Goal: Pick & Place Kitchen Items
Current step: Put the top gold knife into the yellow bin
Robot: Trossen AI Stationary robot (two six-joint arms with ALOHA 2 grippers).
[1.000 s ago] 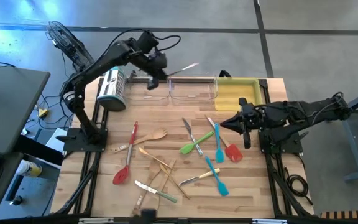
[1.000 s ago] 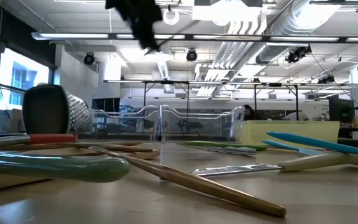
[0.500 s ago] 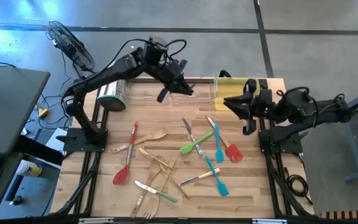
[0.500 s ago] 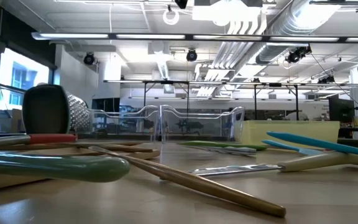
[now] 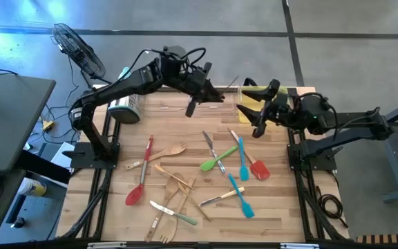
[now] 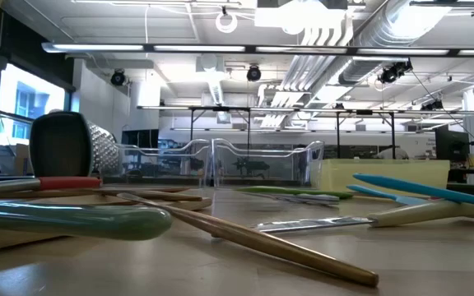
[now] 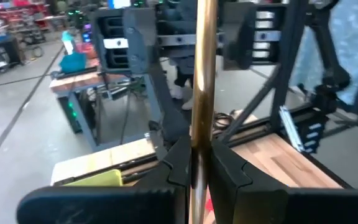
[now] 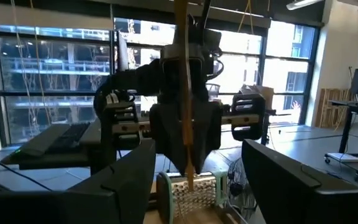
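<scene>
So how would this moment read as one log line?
left gripper: shut on utensil, raised over trays | right gripper: open, empty, facing it

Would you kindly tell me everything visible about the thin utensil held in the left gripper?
The utensil is a slim, straight stick with a pale wood or brass-like sheen; only one of its ends is in view, so its type is unclear. The left gripper is shut on its shaft, holding it in the air above the far part of the table, near the yellow tray. The right gripper faces it, open, not touching.
</scene>
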